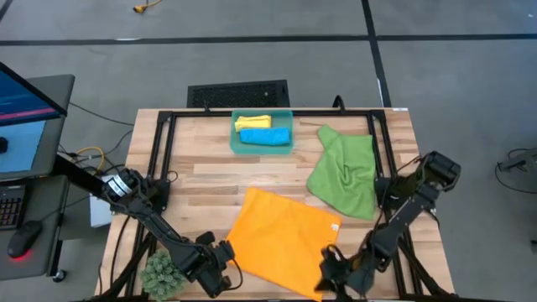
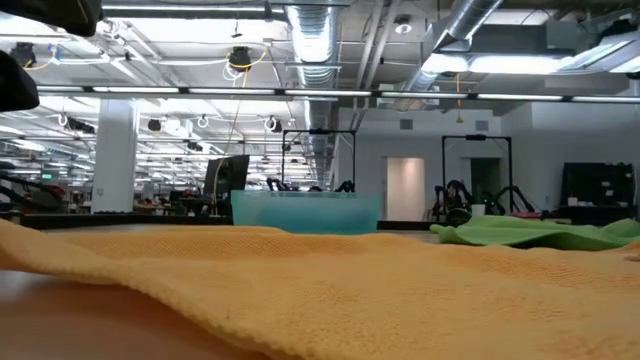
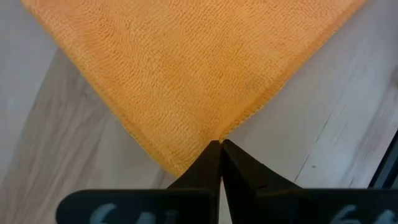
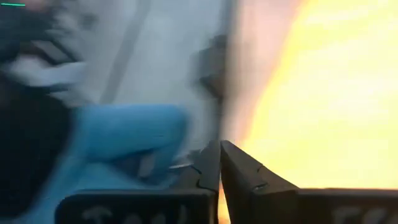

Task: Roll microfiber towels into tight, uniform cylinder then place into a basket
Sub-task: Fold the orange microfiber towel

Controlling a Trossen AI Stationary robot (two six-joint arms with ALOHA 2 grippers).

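The orange towel (image 1: 281, 239) lies spread flat on the near middle of the table; it also fills the low view (image 2: 400, 290). My left gripper (image 1: 225, 267) is shut at its near-left corner (image 3: 214, 134). My right gripper (image 1: 329, 273) is shut at its near-right edge (image 4: 323, 93). The green towel (image 1: 346, 172) lies crumpled at the right. The teal basket (image 1: 262, 147) stands at the far middle with a rolled yellow towel (image 1: 252, 122) and a rolled blue towel (image 1: 267, 136) inside. My left gripper has its shut fingertips (image 3: 211, 155) on the very tip of the orange towel's near-left corner (image 3: 205, 140), coming slanting down from the table's near left. The corner lies flat on the table and slack. My right gripper's view is blurred: whether it touches the orange towel, I cannot tell.
A small green plant (image 1: 164, 273) stands at the near left, beside my left arm. A black frame (image 1: 159, 143) runs round the table's far and side edges. A dark grate (image 1: 237, 92) lies on the floor beyond the table. Bare wood shows at the far left (image 1: 201, 168).
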